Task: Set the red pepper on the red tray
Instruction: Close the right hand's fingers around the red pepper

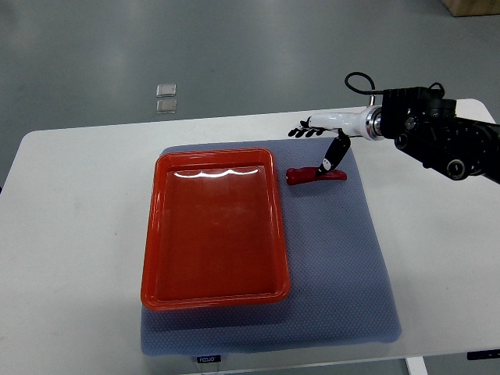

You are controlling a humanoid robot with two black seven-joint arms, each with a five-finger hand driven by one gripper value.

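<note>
White table (78, 234) standing on grey floor (234, 47). Blue-grey mat (344, 266) lying across table middle, reaching near edge. Two small clear squares (166, 98) sitting on floor beyond table. Brown box corner (473, 6) showing top right.

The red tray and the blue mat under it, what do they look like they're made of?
The red tray looks like glossy hard plastic: ceiling lights reflect sharply off its floor near the far rim. The blue mat looks like soft foam or rubbery fabric, matte with a fine dotted weave; which one is unclear.
</note>
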